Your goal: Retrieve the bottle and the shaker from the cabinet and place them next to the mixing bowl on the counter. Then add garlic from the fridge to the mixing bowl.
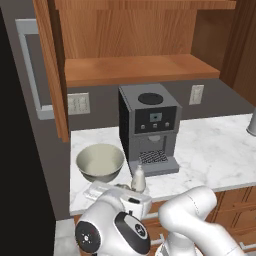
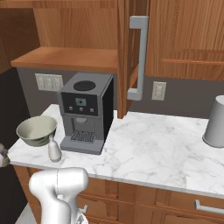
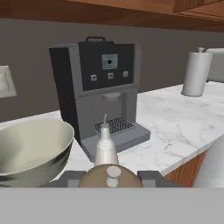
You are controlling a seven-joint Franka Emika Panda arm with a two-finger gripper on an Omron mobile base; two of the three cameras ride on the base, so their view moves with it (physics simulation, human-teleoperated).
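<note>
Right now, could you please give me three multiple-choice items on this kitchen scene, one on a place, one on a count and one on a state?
1. Where does the small white pointed-neck bottle stand?
A. On the wooden cabinet shelf
B. On the white marble counter, between the wide grey-beige mixing bowl and the grey coffee machine
C. Inside the bowl

2. How many things lie inside the mixing bowl?
A. None
B. One
C. Two

3. What state is the claw in?
A. Open and empty
B. Shut on the bottle
C. Shut on the brown knob-topped shaker

Answers:
1 B, the bottle stands upright on the marble by the machine's drip tray.
2 A, the bowl's pale interior is bare.
3 C, the hand view shows the shaker's knob seated between the finger tips, with the bottle standing apart beyond it.
</note>
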